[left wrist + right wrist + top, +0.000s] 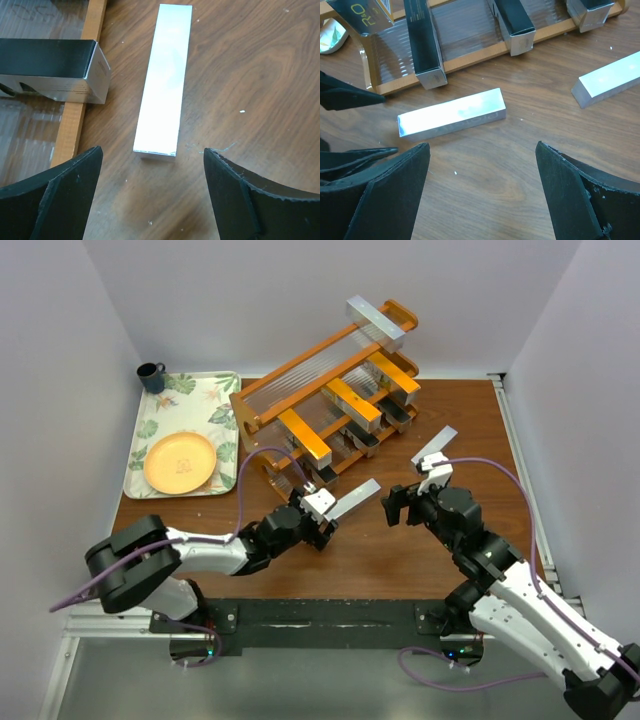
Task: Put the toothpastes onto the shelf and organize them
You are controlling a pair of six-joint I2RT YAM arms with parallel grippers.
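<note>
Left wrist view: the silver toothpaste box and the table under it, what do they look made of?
Silver toothpaste box: likely cardboard, mirror-like foil finish; glares white, crisp folded edges. Table: wood or wood-look laminate; brown swirling grain, slight sheen.

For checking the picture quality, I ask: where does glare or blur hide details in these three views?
Left wrist view: glare whitens the silver carton, no print readable. Right wrist view: the same carton glares at its left end; the table looks sharp. Top external view: even light, soft shadows beneath the shelf, no evident blur.
</note>
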